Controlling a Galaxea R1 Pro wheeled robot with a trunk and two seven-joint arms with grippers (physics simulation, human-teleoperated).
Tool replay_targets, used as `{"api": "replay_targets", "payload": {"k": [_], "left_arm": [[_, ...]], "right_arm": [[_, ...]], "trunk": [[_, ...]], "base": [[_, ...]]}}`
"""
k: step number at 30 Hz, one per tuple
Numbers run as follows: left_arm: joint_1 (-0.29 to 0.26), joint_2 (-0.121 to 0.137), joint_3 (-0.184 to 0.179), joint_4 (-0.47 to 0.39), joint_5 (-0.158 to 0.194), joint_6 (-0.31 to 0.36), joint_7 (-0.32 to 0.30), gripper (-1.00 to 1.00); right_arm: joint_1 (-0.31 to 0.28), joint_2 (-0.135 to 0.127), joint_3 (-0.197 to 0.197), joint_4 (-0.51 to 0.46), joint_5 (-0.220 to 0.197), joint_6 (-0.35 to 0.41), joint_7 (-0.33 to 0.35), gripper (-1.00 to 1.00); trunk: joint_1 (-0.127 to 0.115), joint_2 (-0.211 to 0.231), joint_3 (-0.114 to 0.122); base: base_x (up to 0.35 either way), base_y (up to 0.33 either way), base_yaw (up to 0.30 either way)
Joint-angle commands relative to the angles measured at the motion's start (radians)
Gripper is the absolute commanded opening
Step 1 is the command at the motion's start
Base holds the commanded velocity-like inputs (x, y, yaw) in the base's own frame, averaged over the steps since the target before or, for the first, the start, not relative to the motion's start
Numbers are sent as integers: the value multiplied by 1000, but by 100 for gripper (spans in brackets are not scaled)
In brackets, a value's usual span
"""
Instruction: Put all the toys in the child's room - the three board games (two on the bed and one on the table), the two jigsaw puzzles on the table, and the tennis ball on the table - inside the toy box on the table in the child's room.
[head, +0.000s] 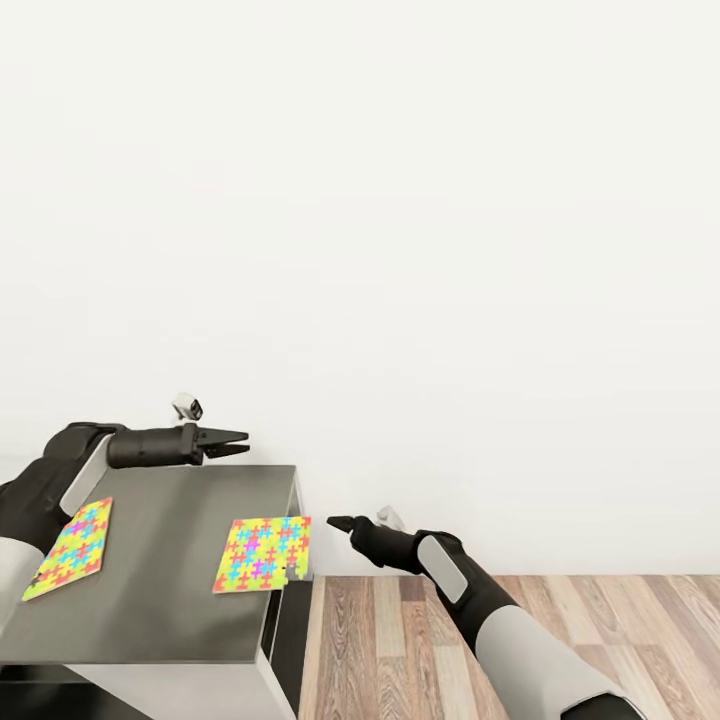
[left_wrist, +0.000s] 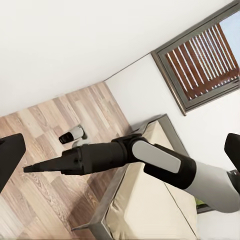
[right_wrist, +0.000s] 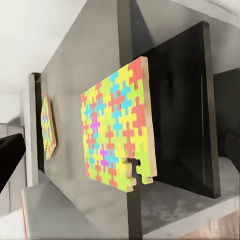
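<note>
Right gripper (head: 335, 522), apparently open and empty, points at flat multicoloured jigsaw puzzle sheet (head: 264, 554) overhanging grey table (head: 170, 590); sheet likely light and stiff: grasp overhanging edge.

You have nothing to read here: no words, labels, brands or numbers. The two jigsaw puzzles (head: 264, 554) (head: 70, 548) on the table (head: 165, 590) carry only coloured interlocking shapes, no lettering.
</note>
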Motion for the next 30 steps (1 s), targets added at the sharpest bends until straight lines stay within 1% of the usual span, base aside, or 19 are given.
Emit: {"api": "replay_targets", "payload": {"k": [1,3,7,16,19,21,24,30], "left_arm": [[3,0,-4,-1,3,8,-3,100],[12,0,-4,-6,3,8,-3,100],[21,0,-3,-17,4,8,-4,100],[23,0,2,-22,5,8,-4,100],[24,1,3,-22,5,8,-4,100],[24,0,1,-22,5,8,-3,100],[24,0,-1,-22,5,8,-3,100],[24,-1,1,-22,5,8,-3,100]], "right_arm": [[-1,-1,17,-1,-2,2,3,100],[-1,0,35,-3,-3,2,5,100],[-1,0,49,-5,-3,1,6,100],[-1,-1,54,-8,-3,-5,9,100],[-1,-1,55,-8,-3,-27,10,100],[-1,-1,56,-9,-3,-62,11,100],[-1,-1,58,-9,-3,-78,11,100],[-1,-1,58,-9,-3,-83,11,100]], "trunk": [[4,-8,-4],[12,-22,-11],[27,-50,-23],[62,-113,-51],[73,-134,-61],[81,-148,-67],[92,-169,-76],[115,-211,-95]], "base": [[0,0,0],[0,0,0],[0,0,0],[0,0,0],[0,0,0],[0,0,0],[0,0,0],[0,0,0]]}}
